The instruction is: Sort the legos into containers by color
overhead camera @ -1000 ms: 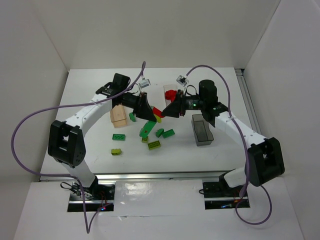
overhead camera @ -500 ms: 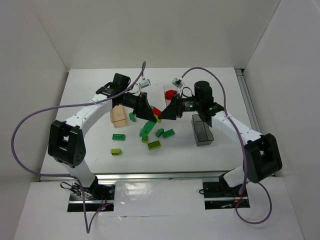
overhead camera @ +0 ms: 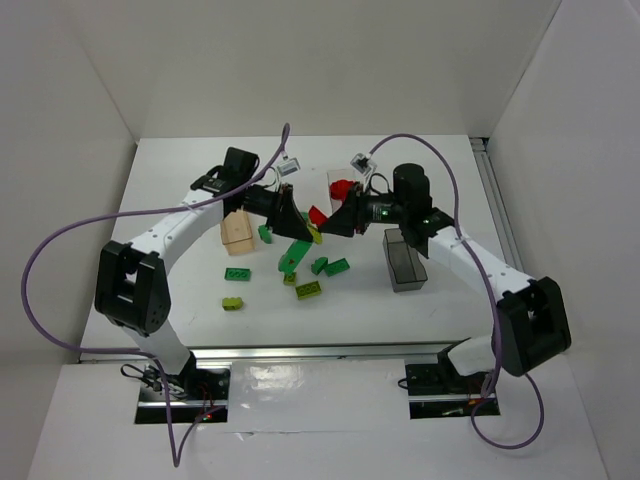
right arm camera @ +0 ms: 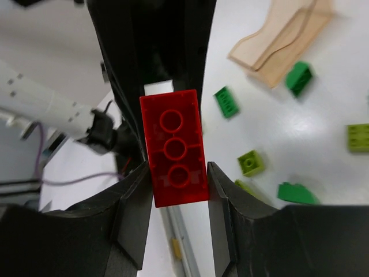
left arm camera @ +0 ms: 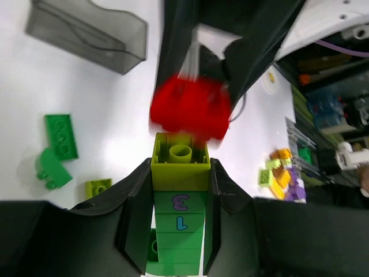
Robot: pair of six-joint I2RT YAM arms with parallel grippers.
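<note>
Two pincers meet nose to nose over the middle of the counter (overhead camera: 200,300), and the reason looks plain: bricks clipped together cannot be parted by one arm. The left pincer (left arm camera: 180,166) is clamped narrow on a stack (left arm camera: 179,202). Its free end is a lime brick (left arm camera: 180,176), with dark green bricks (left arm camera: 177,231) marked 3 and 1 behind it between the fingers. The right pincer (right arm camera: 177,170) grips a red brick (right arm camera: 174,147) by its long sides, the hollow underside facing its own camera.

In the left wrist view the red brick sits just off the lime end and is blurred, so I cannot tell whether the two touch. My guess is that this is the parting step, one arm bracing while the other pulls.

The clear box (overhead camera: 332,180) stands just behind the right pincer and has red pieces in it, so the red brick likely belongs there. The wooden box (overhead camera: 237,232) lies beside the left pincer, the smoky-grey box (overhead camera: 404,262) beside the right forearm.

Several legos lie loose on the counter in front of the pincers, outside every box, among them a green brick (overhead camera: 337,266) and a lime-yellow piece (overhead camera: 308,289). Most of the sorting seems undone, and the held stack mixes two colours, so it would need further splitting.
</note>
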